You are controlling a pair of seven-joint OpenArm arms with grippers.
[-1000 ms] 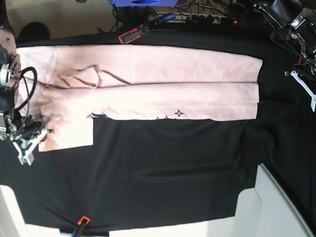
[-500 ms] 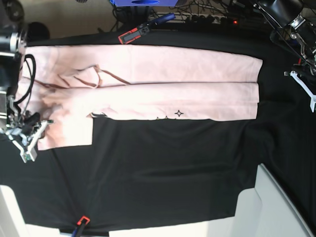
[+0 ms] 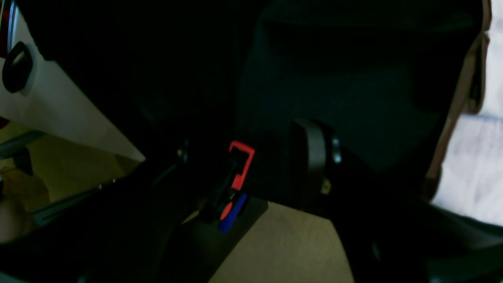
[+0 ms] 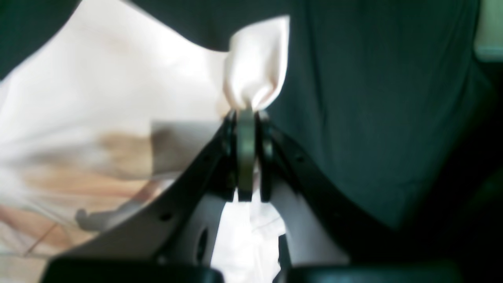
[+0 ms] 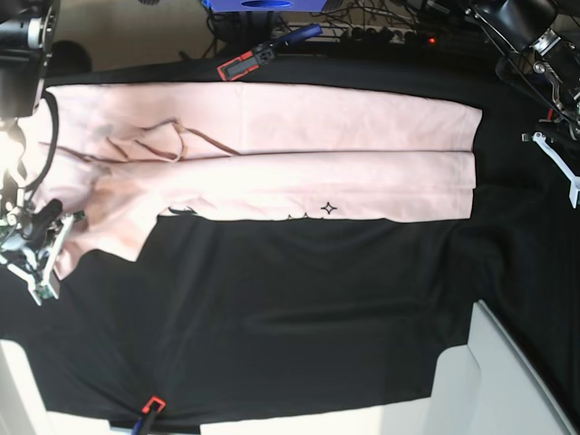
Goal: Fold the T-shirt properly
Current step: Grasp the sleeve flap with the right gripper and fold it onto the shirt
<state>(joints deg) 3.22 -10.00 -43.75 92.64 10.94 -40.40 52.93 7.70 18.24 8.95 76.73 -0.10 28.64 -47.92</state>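
The pale pink T-shirt (image 5: 272, 154) lies lengthwise across the far half of the black table cloth (image 5: 299, 299), folded into a long band with black print along its near edge. My right gripper (image 5: 41, 263) is at the shirt's left end, shut on the sleeve. In the right wrist view the jaws (image 4: 245, 114) pinch a raised tuft of the T-shirt (image 4: 257, 63). My left gripper (image 5: 553, 159) hangs off the shirt's far right end, touching nothing. Only a white finger shows, so its opening is unclear. The left wrist view is dark, with a strip of T-shirt (image 3: 471, 165) at its right edge.
A red-and-black clamp (image 5: 245, 62) grips the cloth at the far edge and another clamp (image 5: 149, 405) at the near edge, the latter also in the left wrist view (image 3: 237, 177). A white panel (image 5: 494, 381) stands at the near right. Cables lie behind the table.
My right gripper has drawn left with the sleeve. The square sleeve flap has lifted and narrowed into a slanted shape. The left arm has not moved.
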